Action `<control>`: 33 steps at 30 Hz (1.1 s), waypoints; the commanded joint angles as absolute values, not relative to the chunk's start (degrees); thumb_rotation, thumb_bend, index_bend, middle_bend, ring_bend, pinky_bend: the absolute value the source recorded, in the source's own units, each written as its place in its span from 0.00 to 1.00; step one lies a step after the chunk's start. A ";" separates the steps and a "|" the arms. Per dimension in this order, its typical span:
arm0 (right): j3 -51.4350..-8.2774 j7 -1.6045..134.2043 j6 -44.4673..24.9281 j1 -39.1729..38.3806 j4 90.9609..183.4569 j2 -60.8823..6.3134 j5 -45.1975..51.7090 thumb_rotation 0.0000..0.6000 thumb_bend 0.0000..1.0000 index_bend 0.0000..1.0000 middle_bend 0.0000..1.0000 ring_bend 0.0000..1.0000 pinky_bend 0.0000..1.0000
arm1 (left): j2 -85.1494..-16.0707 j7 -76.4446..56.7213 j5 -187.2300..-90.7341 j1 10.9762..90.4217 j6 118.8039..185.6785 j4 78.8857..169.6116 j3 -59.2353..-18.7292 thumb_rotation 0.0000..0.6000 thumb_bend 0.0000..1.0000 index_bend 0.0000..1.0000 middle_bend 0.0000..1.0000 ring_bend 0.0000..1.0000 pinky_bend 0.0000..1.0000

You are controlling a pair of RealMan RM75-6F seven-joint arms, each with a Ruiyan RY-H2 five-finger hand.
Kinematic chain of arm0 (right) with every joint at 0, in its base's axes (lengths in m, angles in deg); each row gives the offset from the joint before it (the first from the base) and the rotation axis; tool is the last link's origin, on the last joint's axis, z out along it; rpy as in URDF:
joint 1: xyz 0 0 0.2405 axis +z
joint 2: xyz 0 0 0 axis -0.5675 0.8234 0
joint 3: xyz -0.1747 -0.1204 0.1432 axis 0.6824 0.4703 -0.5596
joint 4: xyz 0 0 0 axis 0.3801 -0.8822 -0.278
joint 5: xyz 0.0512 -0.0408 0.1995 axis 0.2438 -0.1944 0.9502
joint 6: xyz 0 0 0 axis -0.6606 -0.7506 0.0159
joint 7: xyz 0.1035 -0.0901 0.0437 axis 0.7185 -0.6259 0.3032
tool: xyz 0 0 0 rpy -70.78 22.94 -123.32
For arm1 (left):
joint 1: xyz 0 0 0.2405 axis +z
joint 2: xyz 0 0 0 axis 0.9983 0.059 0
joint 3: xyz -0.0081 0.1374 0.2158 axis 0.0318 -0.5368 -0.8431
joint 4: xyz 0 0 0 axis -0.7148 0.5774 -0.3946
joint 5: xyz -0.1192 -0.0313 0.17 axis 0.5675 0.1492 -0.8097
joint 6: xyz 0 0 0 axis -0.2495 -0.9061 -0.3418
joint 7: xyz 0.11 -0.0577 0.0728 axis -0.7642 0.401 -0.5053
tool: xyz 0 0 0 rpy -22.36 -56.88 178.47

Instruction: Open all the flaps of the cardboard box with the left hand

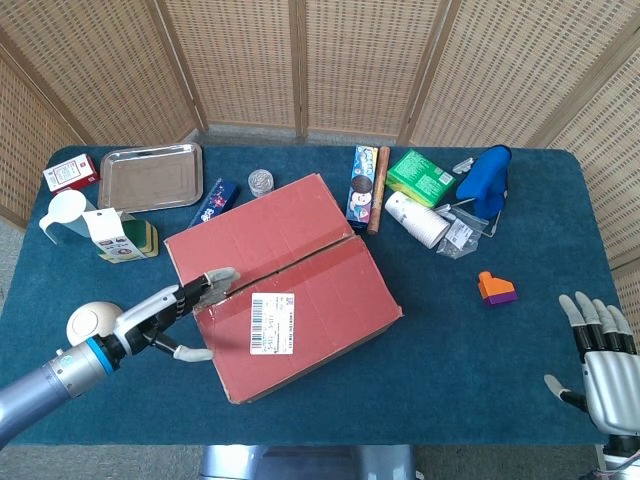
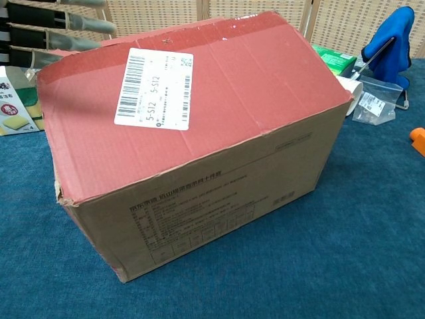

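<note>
The cardboard box [image 1: 285, 285] stands mid-table, its red-brown top flaps closed, with a white barcode label [image 1: 272, 322] on the near flap; it fills the chest view [image 2: 199, 133]. My left hand [image 1: 180, 308] reaches in from the left with fingers spread, its fingertips at the left end of the seam between the two top flaps. In the chest view its fingers [image 2: 60, 30] lie at the box's top left edge. It holds nothing. My right hand [image 1: 600, 360] is held above the table's near right corner, fingers apart and empty.
Left of the box are a milk carton [image 1: 108, 232], a white scoop [image 1: 62, 212], a round white object [image 1: 88, 322], a steel tray [image 1: 152, 176] and a small red box [image 1: 70, 174]. Behind lie snack packs [image 1: 363, 186], a green box [image 1: 421, 177] and a blue cloth [image 1: 487, 179], and to the right an orange block [image 1: 495, 288].
</note>
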State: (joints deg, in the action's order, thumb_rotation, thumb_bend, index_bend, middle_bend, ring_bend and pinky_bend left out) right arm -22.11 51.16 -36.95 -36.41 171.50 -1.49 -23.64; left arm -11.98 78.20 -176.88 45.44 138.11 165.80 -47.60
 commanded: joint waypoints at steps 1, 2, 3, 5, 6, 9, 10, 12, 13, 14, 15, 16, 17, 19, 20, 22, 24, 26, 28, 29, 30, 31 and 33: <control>-22.01 51.01 -36.91 -36.43 171.52 -1.50 -23.77 1.00 0.00 0.00 0.00 0.00 0.00 | -12.75 81.18 -178.63 45.17 139.87 164.73 -48.57 1.00 0.00 0.00 0.00 0.00 0.11; -21.97 50.94 -36.92 -36.44 171.56 -1.50 -23.83 1.00 0.00 0.00 0.00 0.00 0.00 | -12.96 82.26 -179.25 45.13 140.61 164.45 -48.88 1.00 0.00 0.00 0.00 0.00 0.12; -21.94 50.92 -36.93 -36.46 171.60 -1.48 -23.87 1.00 0.00 0.00 0.00 0.00 0.00 | -13.08 83.14 -179.79 45.10 141.25 164.23 -49.12 1.00 0.00 0.00 0.00 0.00 0.13; -21.93 50.86 -37.04 -36.52 171.63 -1.46 -23.92 1.00 0.00 0.00 0.00 0.00 0.00 | -13.21 85.22 -181.06 45.05 142.96 163.60 -49.65 1.00 0.00 0.00 0.00 0.00 0.15; -21.94 50.83 -37.06 -36.54 171.61 -1.47 -23.88 1.00 0.00 0.00 0.00 0.00 0.00 | -13.23 86.01 -181.61 45.07 143.79 163.37 -49.88 1.00 0.00 0.00 0.00 0.00 0.16; -21.91 50.74 -37.02 -36.54 171.65 -1.48 -23.90 1.00 0.00 0.00 0.00 0.00 0.00 | -13.36 87.53 -182.57 45.04 145.45 162.85 -50.34 1.00 0.00 0.00 0.00 0.00 0.20; -21.89 50.67 -36.98 -36.53 171.68 -1.49 -23.91 1.00 0.00 0.00 0.00 0.00 0.00 | -13.40 88.14 -182.95 45.01 146.12 162.73 -50.53 1.00 0.00 0.00 0.00 0.00 0.21; -21.84 50.54 -36.90 -36.52 171.71 -1.50 -23.94 1.00 0.00 0.00 0.00 0.00 0.00 | -13.44 89.05 -183.58 44.93 147.09 162.61 -50.89 1.00 0.00 0.00 0.00 0.00 0.23; -21.81 50.48 -36.86 -36.51 171.71 -1.52 -23.97 1.00 0.00 0.00 0.00 0.00 0.00 | -13.47 89.53 -183.91 44.86 147.63 162.55 -51.08 1.00 0.00 0.00 0.00 0.00 0.25; -21.79 50.43 -36.84 -36.51 171.70 -1.53 -23.96 1.00 0.00 0.00 0.00 0.00 0.00 | -13.51 89.83 -184.10 44.81 147.98 162.52 -51.19 1.00 0.00 0.00 0.00 0.00 0.25; -21.78 50.37 -36.82 -36.52 171.67 -1.54 -23.96 1.00 0.00 0.00 0.00 0.00 0.00 | -13.60 90.25 -184.34 44.74 148.47 162.50 -51.36 1.00 0.00 0.00 0.00 0.00 0.26; -21.77 50.28 -36.81 -36.52 171.69 -1.54 -23.98 1.00 0.00 0.00 0.00 0.00 0.00 | -13.70 90.62 -184.53 44.64 148.89 162.48 -51.50 1.00 0.00 0.00 0.00 0.00 0.26; -21.76 50.20 -36.78 -36.52 171.69 -1.52 -23.93 1.00 0.00 0.00 0.00 0.00 0.00 | -14.04 91.13 -184.89 44.48 149.80 162.75 -51.47 1.00 0.00 0.00 0.00 0.00 0.26; -21.80 50.20 -36.77 -36.51 171.74 -1.50 -23.83 1.00 0.00 0.00 0.00 0.00 0.00 | -14.46 91.24 -185.11 44.33 150.60 162.91 -51.60 1.00 0.00 0.00 0.00 0.00 0.27; -21.81 50.22 -36.73 -36.50 171.77 -1.47 -23.78 1.00 0.00 0.00 0.00 0.00 0.00 | -14.70 91.11 -185.12 44.23 150.94 163.11 -51.70 1.00 0.00 0.00 0.00 0.00 0.27; -21.82 50.21 -36.67 -36.48 171.78 -1.45 -23.74 1.00 0.00 0.00 0.00 0.00 0.00 | -14.94 90.84 -185.03 44.11 151.24 163.43 -51.83 1.00 0.00 0.00 0.00 0.00 0.29; -21.79 50.15 -36.61 -36.47 171.81 -1.44 -23.73 1.00 0.00 0.00 0.00 0.00 0.00 | -15.22 90.53 -185.21 43.84 151.57 164.00 -52.06 1.00 0.00 0.00 0.00 0.00 0.28; -21.76 50.14 -36.52 -36.44 171.81 -1.44 -23.72 1.00 0.00 0.00 0.00 0.00 0.00 | -15.37 90.50 -185.51 43.55 151.87 164.48 -52.27 1.00 0.00 0.00 0.00 0.00 0.27; -21.76 50.07 -36.45 -36.42 171.77 -1.45 -23.68 1.00 0.00 0.00 0.00 0.00 0.00 | -15.55 90.41 -185.67 43.16 151.97 164.91 -52.42 1.00 0.00 0.00 0.00 0.00 0.30; -21.75 49.97 -36.41 -36.40 171.80 -1.45 -23.69 1.00 0.00 0.00 0.00 0.00 0.00 | -15.79 90.59 -185.90 42.93 152.34 165.44 -52.43 1.00 0.00 0.00 0.00 0.00 0.32; -21.74 49.93 -36.40 -36.40 171.84 -1.44 -23.67 1.00 0.00 0.00 0.00 0.00 0.00 | -15.91 90.56 -185.99 42.83 152.63 165.64 -52.46 1.00 0.00 0.00 0.00 0.00 0.33; -21.74 49.94 -36.37 -36.40 171.88 -1.42 -23.64 1.00 0.00 0.00 0.00 0.00 0.00 | -16.00 90.45 -186.04 42.77 152.92 165.81 -52.51 1.00 0.00 0.00 0.00 0.00 0.34; -21.74 49.97 -36.32 -36.39 171.89 -1.39 -23.55 1.00 0.00 0.00 0.00 0.00 0.00 | -16.10 90.22 -186.17 42.70 153.53 166.18 -52.52 1.00 0.00 0.00 0.00 0.00 0.34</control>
